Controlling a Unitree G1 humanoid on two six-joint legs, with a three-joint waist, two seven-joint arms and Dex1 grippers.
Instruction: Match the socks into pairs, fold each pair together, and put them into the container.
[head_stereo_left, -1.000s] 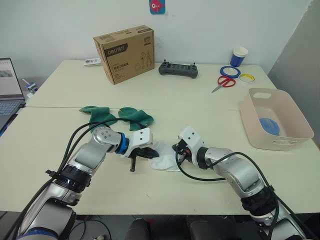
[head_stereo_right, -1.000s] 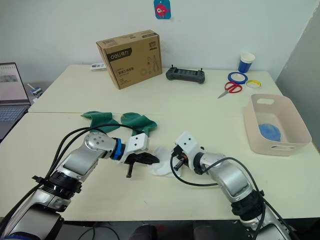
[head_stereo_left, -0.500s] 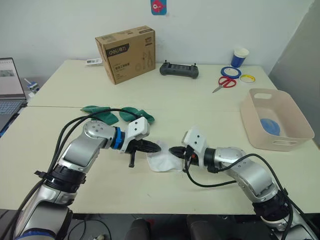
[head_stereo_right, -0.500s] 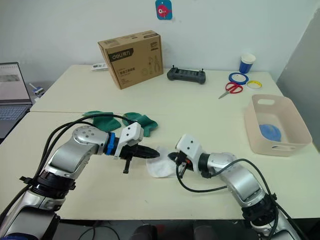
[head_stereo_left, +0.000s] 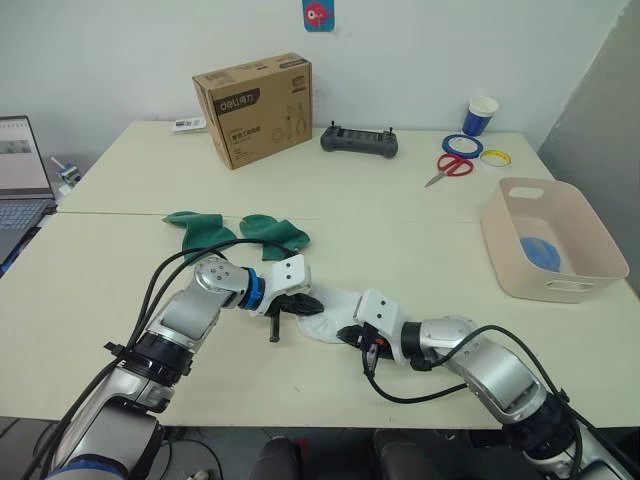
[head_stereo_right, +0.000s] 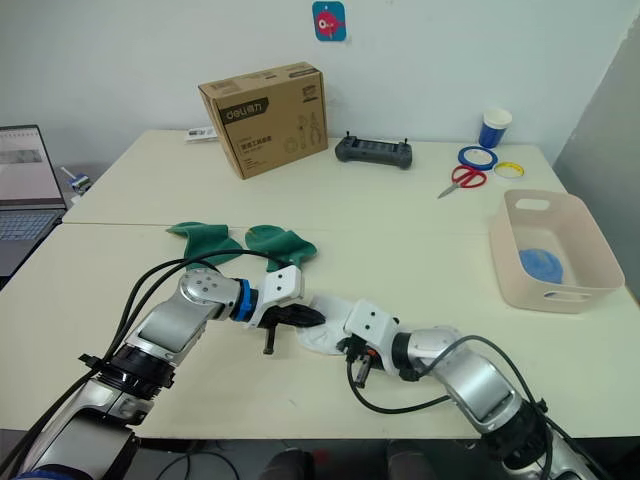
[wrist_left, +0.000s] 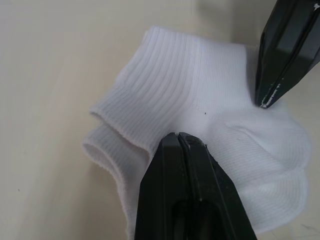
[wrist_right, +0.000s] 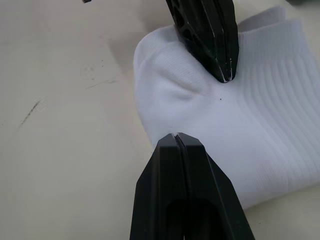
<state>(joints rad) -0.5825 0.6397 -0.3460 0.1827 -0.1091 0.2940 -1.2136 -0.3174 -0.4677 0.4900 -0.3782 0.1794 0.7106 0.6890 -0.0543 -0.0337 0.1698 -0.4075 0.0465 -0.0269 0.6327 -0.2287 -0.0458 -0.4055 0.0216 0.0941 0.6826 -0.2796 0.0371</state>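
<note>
Two white socks (head_stereo_left: 336, 304) lie stacked near the table's front, their ribbed cuffs (wrist_left: 150, 95) one over the other. My left gripper (head_stereo_left: 306, 302) is shut, its tip (wrist_left: 178, 136) pressing on the top sock's middle. My right gripper (head_stereo_left: 346, 333) is shut too, its tip (wrist_right: 175, 136) at the sock's near edge, facing the left gripper (wrist_right: 212, 40) across the sock (wrist_right: 270, 115). Two dark green socks (head_stereo_left: 205, 229) (head_stereo_left: 276, 231) lie behind my left arm. The pinkish container (head_stereo_left: 497, 232) stands at the right with light blue sock (head_stereo_left: 540, 251) fabric inside.
A brown cardboard box (head_stereo_left: 255, 95) and a black controller (head_stereo_left: 358, 141) sit at the back. Red scissors (head_stereo_left: 446, 165), tape rolls (head_stereo_left: 460, 143) and a blue cup (head_stereo_left: 480, 113) are at the back right. A laptop (head_stereo_left: 20, 170) stands at the far left.
Half a second ago both grippers pointed at each other from either side of the flat white socks. Now both tips are on the socks, close together, and the right gripper has shifted toward the table's front.
</note>
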